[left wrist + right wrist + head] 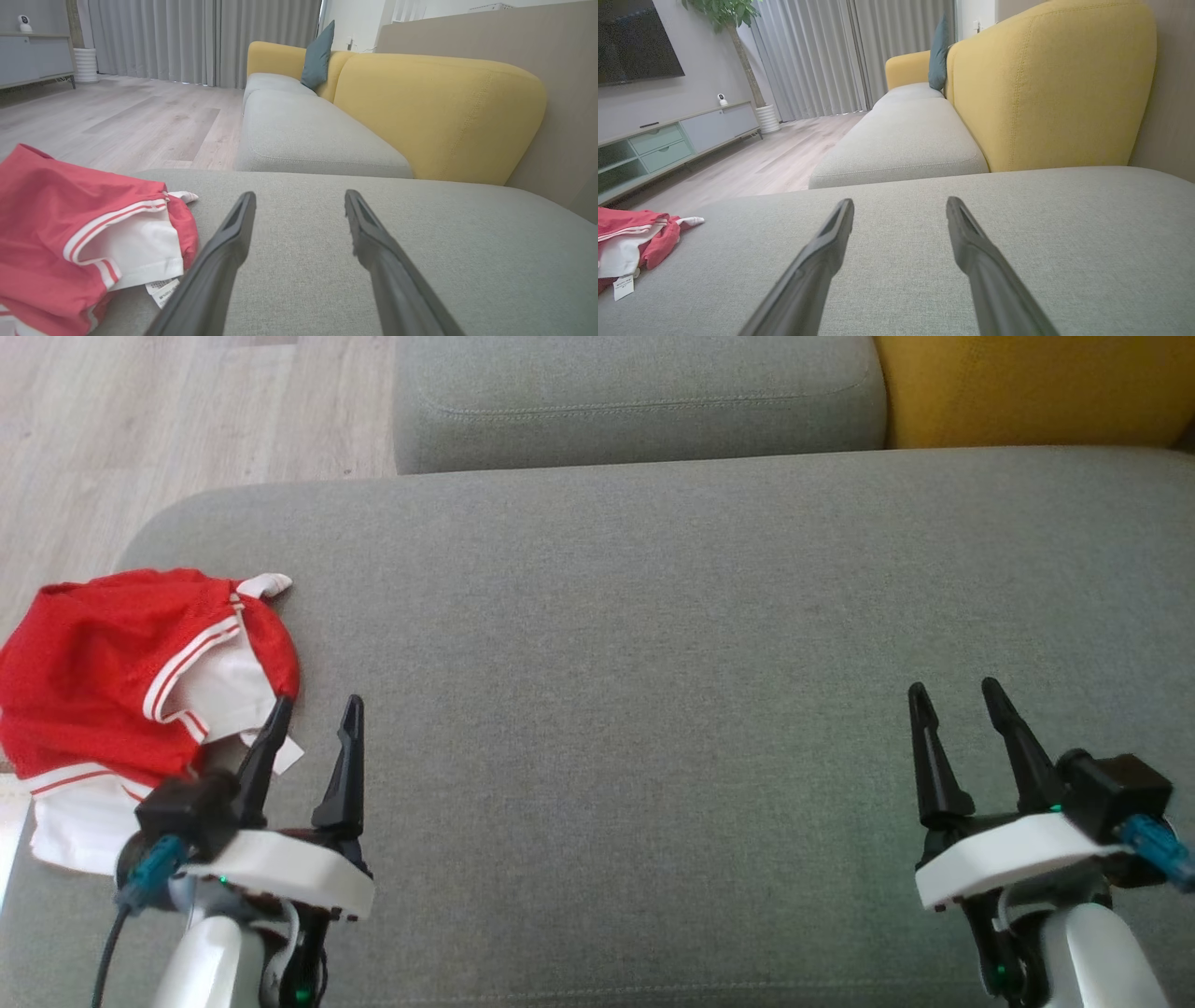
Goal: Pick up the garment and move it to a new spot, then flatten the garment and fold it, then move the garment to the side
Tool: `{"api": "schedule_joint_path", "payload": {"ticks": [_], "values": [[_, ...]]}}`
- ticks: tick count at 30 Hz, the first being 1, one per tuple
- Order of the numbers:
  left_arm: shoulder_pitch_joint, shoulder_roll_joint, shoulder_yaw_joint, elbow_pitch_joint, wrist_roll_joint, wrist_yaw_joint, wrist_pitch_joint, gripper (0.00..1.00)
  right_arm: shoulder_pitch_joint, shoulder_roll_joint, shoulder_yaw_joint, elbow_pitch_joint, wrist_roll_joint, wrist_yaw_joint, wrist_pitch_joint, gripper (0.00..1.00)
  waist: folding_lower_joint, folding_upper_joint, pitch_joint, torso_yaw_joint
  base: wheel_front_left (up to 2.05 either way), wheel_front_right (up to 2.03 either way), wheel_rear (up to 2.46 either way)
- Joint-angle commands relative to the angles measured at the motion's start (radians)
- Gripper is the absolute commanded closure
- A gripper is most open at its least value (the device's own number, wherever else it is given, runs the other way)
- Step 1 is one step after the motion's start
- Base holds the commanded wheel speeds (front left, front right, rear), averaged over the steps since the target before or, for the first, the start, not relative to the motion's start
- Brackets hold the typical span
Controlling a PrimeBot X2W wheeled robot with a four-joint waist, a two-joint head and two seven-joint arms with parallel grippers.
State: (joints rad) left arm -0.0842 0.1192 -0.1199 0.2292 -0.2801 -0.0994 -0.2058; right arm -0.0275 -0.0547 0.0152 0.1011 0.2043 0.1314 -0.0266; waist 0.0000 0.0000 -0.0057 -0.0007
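The garment (112, 653) is a red mesh piece with white panels and red-and-white stripes, lying crumpled at the left end of the grey cushion (653, 616). It also appears in the left wrist view as the garment (70, 233) at lower left, and far left in the right wrist view as the garment (630, 238). My left gripper (316, 711) stands open just right of the cloth, its left finger close to the red edge, nothing between the fingers. My right gripper (952, 693) is open over bare cushion at the right, holding nothing.
A second grey seat cushion (635, 401) lies beyond, with a yellow backrest (1027, 387) at the upper right. Wooden floor (140, 429) drops away past the cushion's left edge. A teal pillow (317, 56) leans on the far sofa.
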Motion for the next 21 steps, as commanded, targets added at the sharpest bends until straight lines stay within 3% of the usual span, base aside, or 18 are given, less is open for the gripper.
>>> {"api": "schedule_joint_path", "payload": {"ticks": [1,13,21], "values": [[-0.064,0.022,0.027,-0.029,0.034,0.004,-0.019,0.0,-0.024,-0.001,0.021,-0.044,-0.034,-0.001,-0.014,0.0,0.0,0.0,0.0,0.0,0.0,0.0,0.0],[-0.073,0.021,0.028,-0.004,0.152,0.004,-0.054,0.0,-0.02,0.003,0.027,-0.055,-0.157,-0.001,-0.031,0.0,0.0,0.0,0.003,-0.001,0.0,0.0,0.0],[-0.074,0.011,0.041,0.021,0.136,0.0,-0.056,0.0,-0.019,0.004,0.023,-0.042,-0.126,-0.001,-0.038,0.0,0.0,0.0,0.006,-0.001,0.0,0.0,0.0]]}}
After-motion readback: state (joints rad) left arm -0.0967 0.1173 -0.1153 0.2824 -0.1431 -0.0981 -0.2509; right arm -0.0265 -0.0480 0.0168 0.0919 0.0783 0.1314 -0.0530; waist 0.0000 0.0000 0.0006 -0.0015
